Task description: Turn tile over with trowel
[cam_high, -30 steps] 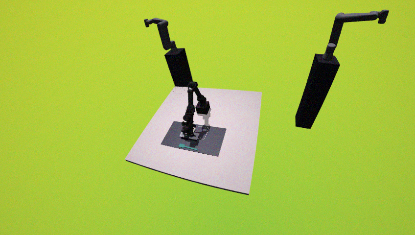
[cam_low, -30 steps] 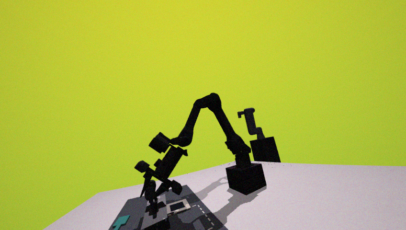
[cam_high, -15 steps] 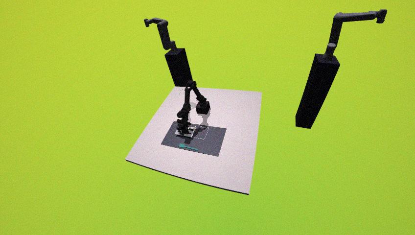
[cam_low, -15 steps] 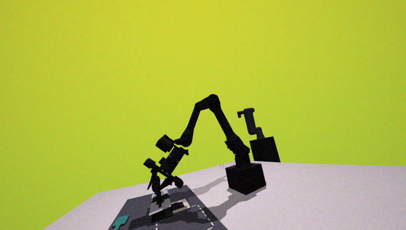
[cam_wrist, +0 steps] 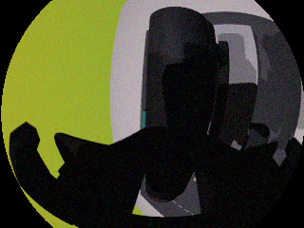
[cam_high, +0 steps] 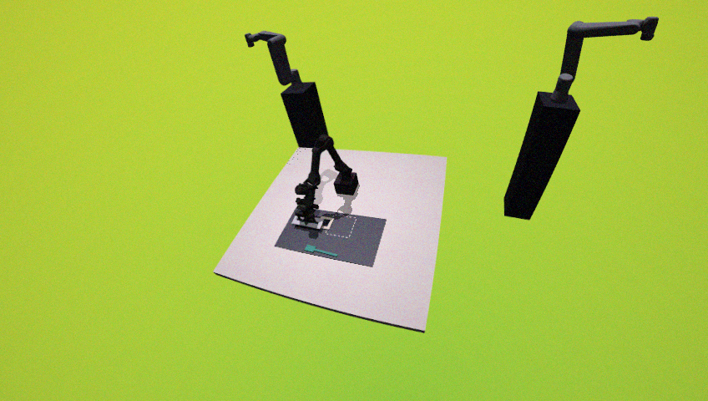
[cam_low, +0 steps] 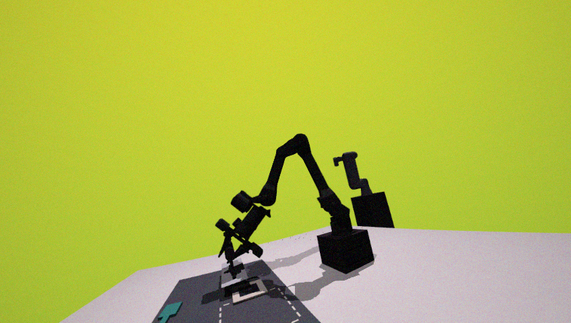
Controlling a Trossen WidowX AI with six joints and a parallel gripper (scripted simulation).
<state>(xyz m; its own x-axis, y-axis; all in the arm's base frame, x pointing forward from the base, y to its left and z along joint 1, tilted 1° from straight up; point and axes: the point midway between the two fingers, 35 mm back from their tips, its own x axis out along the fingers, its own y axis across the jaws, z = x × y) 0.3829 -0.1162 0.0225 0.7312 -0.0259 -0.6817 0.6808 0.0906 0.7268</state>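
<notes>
My gripper (cam_high: 309,218) (cam_low: 233,274) is shut on the trowel, low over the mat's far left part. The trowel's broad pale blade (cam_high: 299,224) (cam_low: 240,281) (cam_wrist: 242,59) points down around the fingertips. A dark cylinder (cam_wrist: 178,38), seemingly its handle, fills the middle of the wrist view. The cream tile (cam_high: 330,224) (cam_low: 244,298) looks flat, its dark square mark facing up. It lies right beside the blade, overlapping the left edge of the dashed outline (cam_low: 219,315). The gripper and blade hide part of the tile; contact between blade and tile cannot be told.
A teal flat tool with a thin handle (cam_high: 321,251) (cam_low: 170,311) lies near the front of the dark mat (cam_high: 365,253). The arm's black base (cam_high: 346,184) (cam_low: 346,252) stands behind the mat on the pale table (cam_high: 397,193). Two other arms stand on black pillars beyond the table.
</notes>
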